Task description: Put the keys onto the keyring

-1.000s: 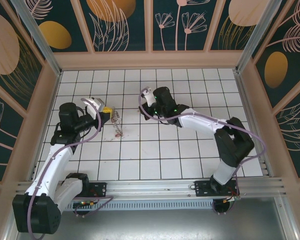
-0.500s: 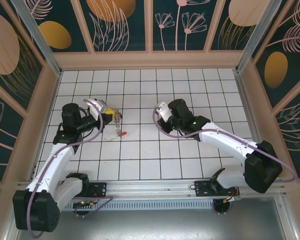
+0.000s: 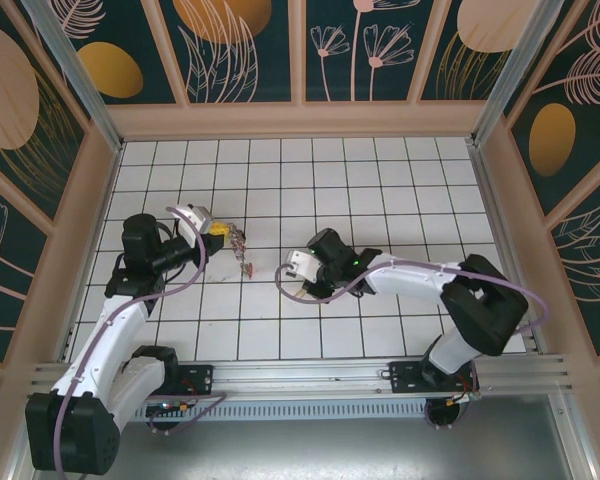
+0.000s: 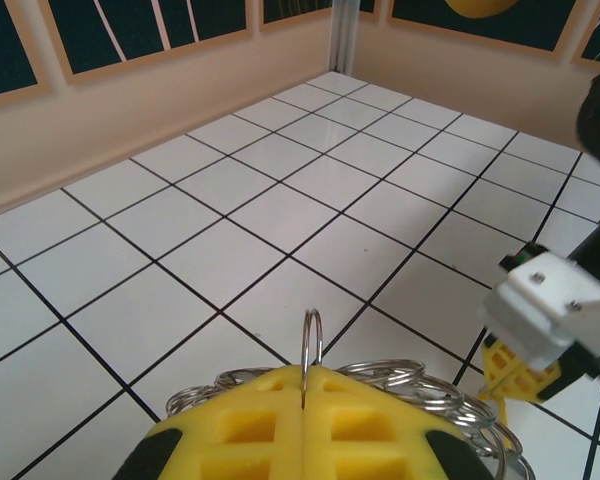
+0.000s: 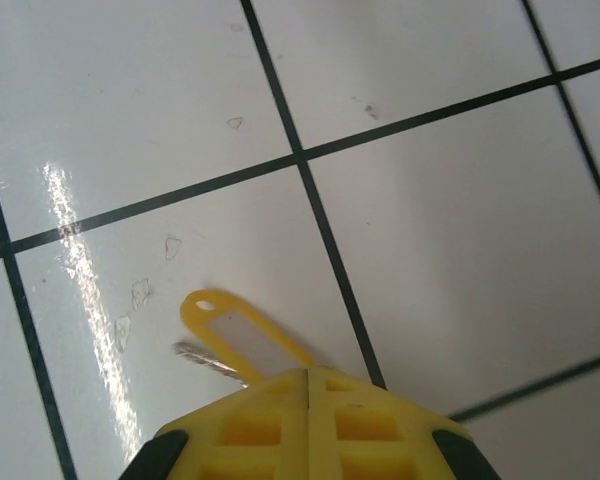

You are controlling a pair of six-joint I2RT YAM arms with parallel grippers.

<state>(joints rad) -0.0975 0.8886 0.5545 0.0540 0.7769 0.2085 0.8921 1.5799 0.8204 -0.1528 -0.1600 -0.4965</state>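
My left gripper (image 3: 218,230) (image 4: 308,372) is shut on the keyring (image 4: 311,340), a thin silvery ring standing upright between the yellow pads. More rings (image 4: 450,385) bunch behind the pads. In the top view small keys and a red tag (image 3: 247,267) dangle from the keyring to the right of that gripper. My right gripper (image 3: 283,272) (image 5: 308,375) is shut on a key (image 5: 202,357) with a yellow plastic tag (image 5: 235,332), held just above the white tiles. It is about one tile right of the dangling keys. Its white body and yellow fingertips (image 4: 515,375) show at the right of the left wrist view.
White tiled floor (image 3: 380,180) with black grout lines, enclosed by beige walls (image 3: 300,120) at the back and both sides. A metal rail (image 3: 300,375) runs along the near edge by the arm bases.
My right arm has swung from the middle of the floor toward the near side, ending over two tiles from the left gripper. The left gripper with the keyring shifted only slightly.
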